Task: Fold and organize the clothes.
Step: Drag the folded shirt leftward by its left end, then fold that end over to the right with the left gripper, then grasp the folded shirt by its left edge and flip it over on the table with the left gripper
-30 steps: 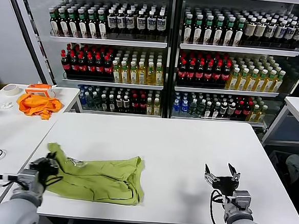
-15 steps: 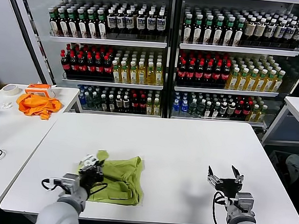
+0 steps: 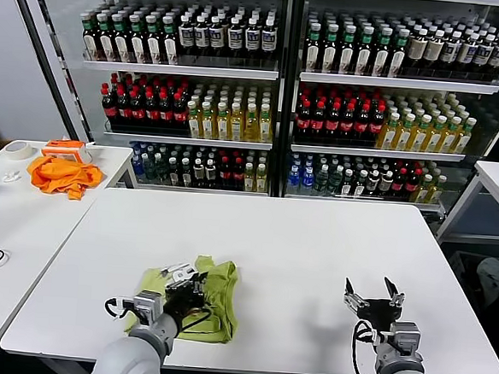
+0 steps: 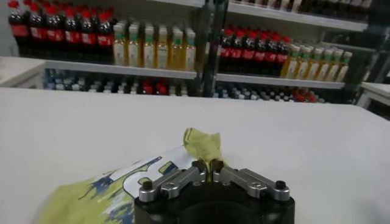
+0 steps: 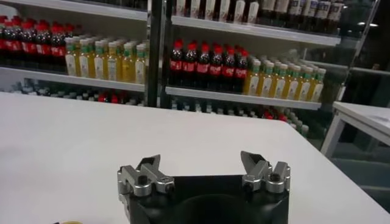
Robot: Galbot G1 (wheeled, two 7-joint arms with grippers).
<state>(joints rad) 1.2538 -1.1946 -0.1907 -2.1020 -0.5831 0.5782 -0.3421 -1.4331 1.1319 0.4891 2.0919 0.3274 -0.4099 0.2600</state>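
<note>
Left gripper (image 3: 193, 279) was pinched shut on a fold of the lime T-shirt (image 3: 212, 300), bunched on the white table (image 3: 314, 243)'s near-left part. Right gripper (image 3: 372, 293) hovered wide open, empty, well right of the shirt.

white table (image 3: 314, 243), lime T-shirt (image 3: 216, 300) (folded over)

A shop-like test lab: glass-door coolers (image 3: 278, 86) stocked with rows of bottles (image 3: 186, 110) at 12 o'clock, behind plain white tables (image 3: 314, 243).
</note>
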